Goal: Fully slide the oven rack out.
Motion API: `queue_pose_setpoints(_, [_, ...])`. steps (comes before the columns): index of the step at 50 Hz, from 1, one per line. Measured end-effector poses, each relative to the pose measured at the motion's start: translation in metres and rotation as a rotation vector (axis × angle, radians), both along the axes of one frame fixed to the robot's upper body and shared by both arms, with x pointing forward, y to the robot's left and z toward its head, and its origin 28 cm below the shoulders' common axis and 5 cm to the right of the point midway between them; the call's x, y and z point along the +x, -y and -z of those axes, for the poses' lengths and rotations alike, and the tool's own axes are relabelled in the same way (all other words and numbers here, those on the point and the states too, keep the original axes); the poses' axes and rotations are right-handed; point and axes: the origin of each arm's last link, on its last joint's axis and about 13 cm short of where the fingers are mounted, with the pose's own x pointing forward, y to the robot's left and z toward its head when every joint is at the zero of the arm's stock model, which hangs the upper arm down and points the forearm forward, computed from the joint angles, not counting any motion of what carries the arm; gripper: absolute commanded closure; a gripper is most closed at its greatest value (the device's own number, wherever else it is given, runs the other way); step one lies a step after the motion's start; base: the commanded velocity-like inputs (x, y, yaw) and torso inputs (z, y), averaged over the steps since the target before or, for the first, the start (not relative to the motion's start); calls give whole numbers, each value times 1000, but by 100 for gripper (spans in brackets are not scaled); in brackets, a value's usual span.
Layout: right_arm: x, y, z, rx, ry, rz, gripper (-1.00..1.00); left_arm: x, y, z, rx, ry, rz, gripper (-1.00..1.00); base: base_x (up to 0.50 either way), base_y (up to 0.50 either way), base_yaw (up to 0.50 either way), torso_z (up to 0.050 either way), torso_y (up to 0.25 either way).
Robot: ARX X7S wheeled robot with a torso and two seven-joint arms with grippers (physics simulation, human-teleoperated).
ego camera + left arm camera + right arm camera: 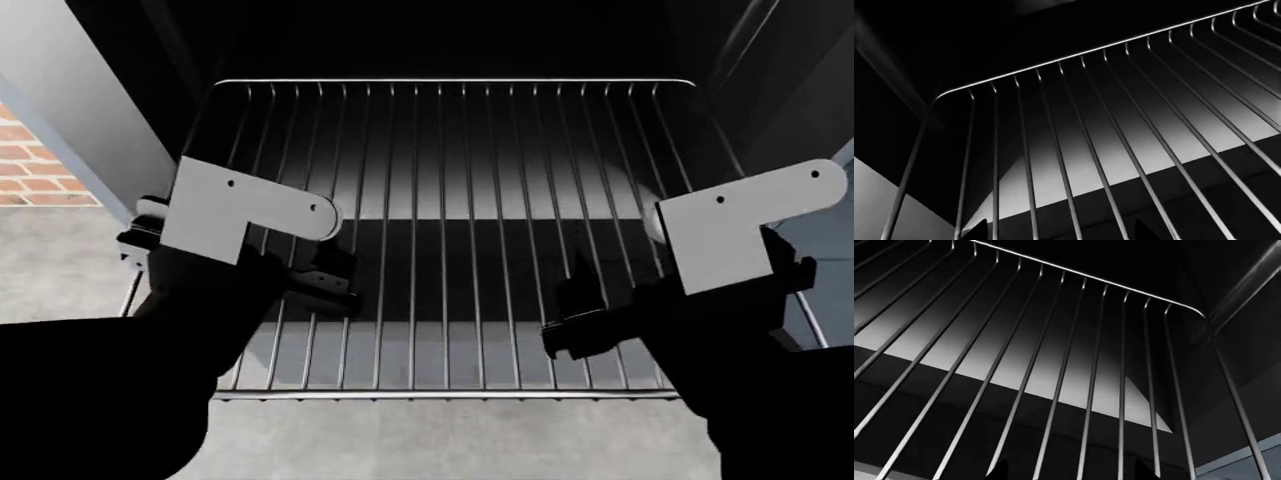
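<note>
in front of us, filling the middle of the head view, the wide silver wire oven rack point(447, 230) lies flat with its thicker front bar at six o'clock, near the bottom edge, and its back bar at twelve o'clock against the black cavity of the large black-lined oven point(441, 35). we judge the rack to be drawn out a good way already: most of its rods hang over the open black door, whose grey glass window shows through the wires, while the back edge looks level with the oven's mouth or just inside it. what is left, we think, is a last short pull toward six o'clock until it stops.

our left gripper point(327, 285) sits over the rack at eight o'clock and our right gripper point(577, 330) at four o'clock, both low over the wires. we cannot tell whether either pair of jaws is spread or pinching a rod; both wrist views show only rods point(1061, 165) and frame point(1087, 275) seen from close by.
</note>
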Motion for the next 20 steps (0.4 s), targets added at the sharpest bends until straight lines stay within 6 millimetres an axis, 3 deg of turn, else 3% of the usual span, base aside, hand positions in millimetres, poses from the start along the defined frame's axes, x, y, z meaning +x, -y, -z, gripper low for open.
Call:
queue_pose_setpoints(11, [-21,-1,6,86,-25,10,-100,-21,-2,11,-119,-19,5,-100,-3,0,-2,-9,-18])
queue_pose_setpoints(20, [-24,2,-1,179,-95,24,-100,-27,-1,9,-182,-64,0,-100,-5,0,3,-9,-19])
